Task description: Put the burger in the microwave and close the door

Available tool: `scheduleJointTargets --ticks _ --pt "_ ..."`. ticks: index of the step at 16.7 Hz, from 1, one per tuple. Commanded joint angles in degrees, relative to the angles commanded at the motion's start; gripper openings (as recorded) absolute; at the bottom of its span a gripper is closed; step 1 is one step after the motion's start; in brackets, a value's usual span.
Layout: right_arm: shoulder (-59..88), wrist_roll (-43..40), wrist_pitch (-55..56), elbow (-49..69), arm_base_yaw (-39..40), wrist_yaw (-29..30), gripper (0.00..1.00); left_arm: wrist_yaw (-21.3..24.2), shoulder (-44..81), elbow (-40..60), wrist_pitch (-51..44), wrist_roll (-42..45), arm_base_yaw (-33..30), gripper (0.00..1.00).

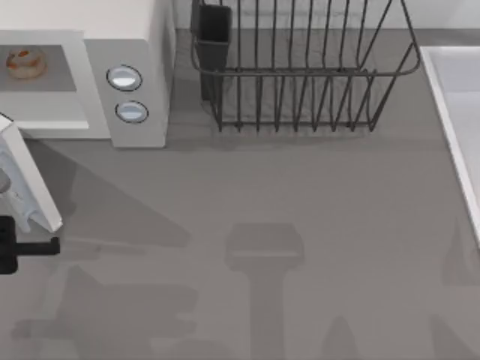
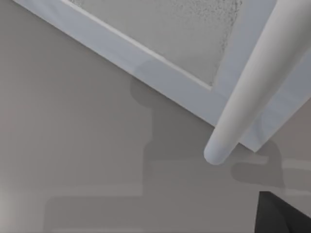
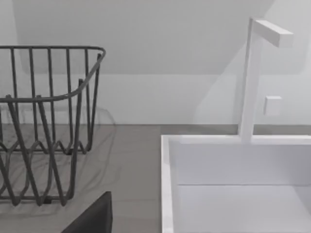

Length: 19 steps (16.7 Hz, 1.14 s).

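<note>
The burger (image 1: 26, 64) sits inside the grey cavity of the white microwave (image 1: 139, 45) at the table's back left. The door (image 1: 28, 184) stands swung open, angled out toward the front at the far left edge. My left gripper (image 1: 34, 247) is a dark shape just in front of the door's free end, close to it. In the left wrist view the door (image 2: 160, 80) fills the upper part, with its round white handle bar (image 2: 252, 82) crossing it and a dark bit of my left gripper (image 2: 282, 216) in the corner. A dark part of my right gripper (image 3: 92, 218) is near the sink.
A black wire dish rack (image 1: 300, 75) with a dark cup holder (image 1: 214, 30) stands at the back centre. A white sink (image 1: 457, 112) with a white faucet (image 3: 250, 77) lies along the right side. Two knobs (image 1: 124, 77) face the grey tabletop (image 1: 262, 210).
</note>
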Motion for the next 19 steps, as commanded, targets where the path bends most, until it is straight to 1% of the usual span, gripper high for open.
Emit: scheduleJointTargets --ticks 5,15,19 --pt "0.0 0.0 0.0 0.0 0.0 0.0 1.00 0.2 2.4 1.5 0.9 0.0 0.2 0.00" --pt "0.0 0.0 0.0 0.0 0.0 0.0 1.00 0.0 26.2 15.4 10.8 0.0 -0.4 0.00" --pt "0.0 0.0 0.0 0.0 0.0 0.0 1.00 0.0 29.6 17.4 12.2 0.0 -0.5 0.00"
